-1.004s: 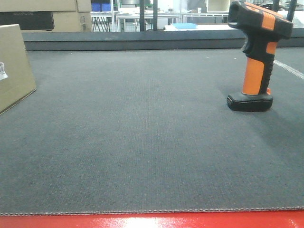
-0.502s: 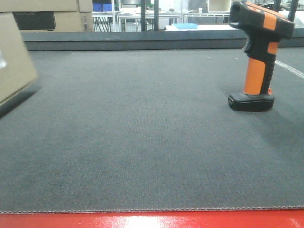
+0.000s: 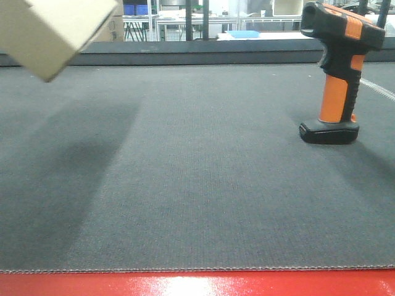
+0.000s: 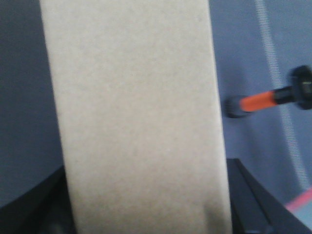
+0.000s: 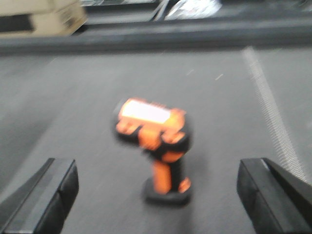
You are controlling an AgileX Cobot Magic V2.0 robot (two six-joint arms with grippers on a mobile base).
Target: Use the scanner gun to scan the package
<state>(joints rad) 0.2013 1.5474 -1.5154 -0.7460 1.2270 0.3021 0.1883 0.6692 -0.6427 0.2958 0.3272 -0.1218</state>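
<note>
The package [image 3: 52, 31], a plain tan cardboard box, hangs tilted in the air at the top left of the front view, casting a shadow on the mat. In the left wrist view the package [image 4: 136, 117] fills the middle, and my left gripper [image 4: 146, 214] is shut on it, with a dark finger [image 4: 248, 200] showing beside each flank. The scanner gun [image 3: 339, 68] stands upright on its black base at the right of the mat. My right gripper [image 5: 156, 204] is open and holds nothing. The blurred scanner gun [image 5: 158, 146] stands ahead of it, level with the gap between its fingers.
A dark grey mat [image 3: 197, 185] covers the table, with a red strip [image 3: 197, 285] at its near edge and a raised dark ledge [image 3: 203, 57] at the far side. A white line [image 3: 379, 89] runs along the right. Brown boxes [image 5: 39, 17] sit beyond the ledge.
The package has risen off the mat at the left and tilted, and now hangs at the top left. The scanner gun has stayed in place.
</note>
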